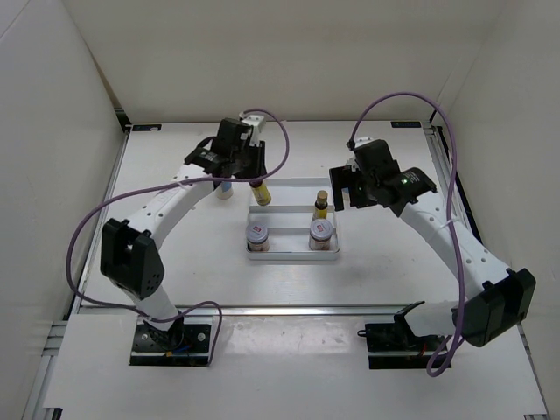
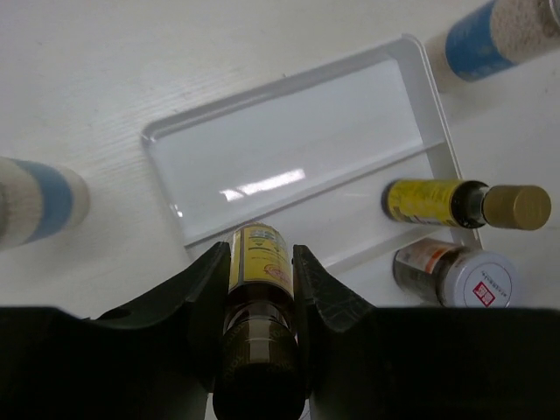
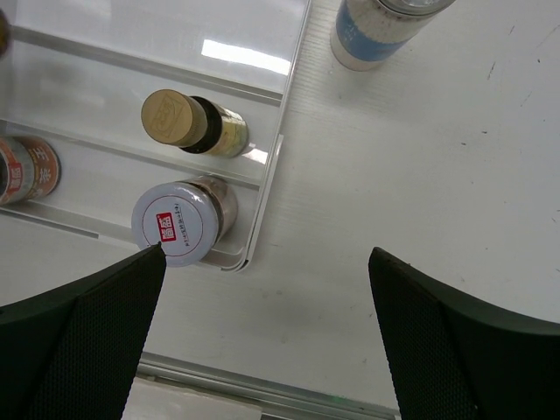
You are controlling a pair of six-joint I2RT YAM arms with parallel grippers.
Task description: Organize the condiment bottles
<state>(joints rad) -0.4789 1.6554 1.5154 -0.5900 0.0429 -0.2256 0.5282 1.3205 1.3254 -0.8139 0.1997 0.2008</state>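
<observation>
Currently the left gripper (image 2: 259,262) has its jaws closed narrow on the cap end of the held slim bottle (image 1: 260,189). The bottle hangs over the far-left corner of the tray (image 1: 289,217), which lies at the middle of the worktop.

Tray contents:
- Middle row: the second slim bottle (image 1: 321,203) stands at the right end.
- Near row: the two squat jars (image 1: 256,234) stand one at each end.
- Far row: empty.

The two white bottles are outside the tray. One (image 1: 226,186) stands just beside the left gripper, toward the left edge. The other (image 3: 385,26) stands off the tray's far-right corner.

The right gripper (image 3: 267,280) hovers over bare worktop beside the tray's right rim. Its jaws are wide and hold nothing.

Probable next step: seat the held slim bottle in the middle row, left end.

Hazards:
- The bottle base may strike the tray rim or a divider, because the bottle hangs at the corner rather than over the row.
- A release off vertical may topple the bottle onto the near-row jar.
- Sideways travel toward the left edge may knock over the adjacent white bottle.
- Simultaneous arm motion over the tray risks contact between the arms.
</observation>
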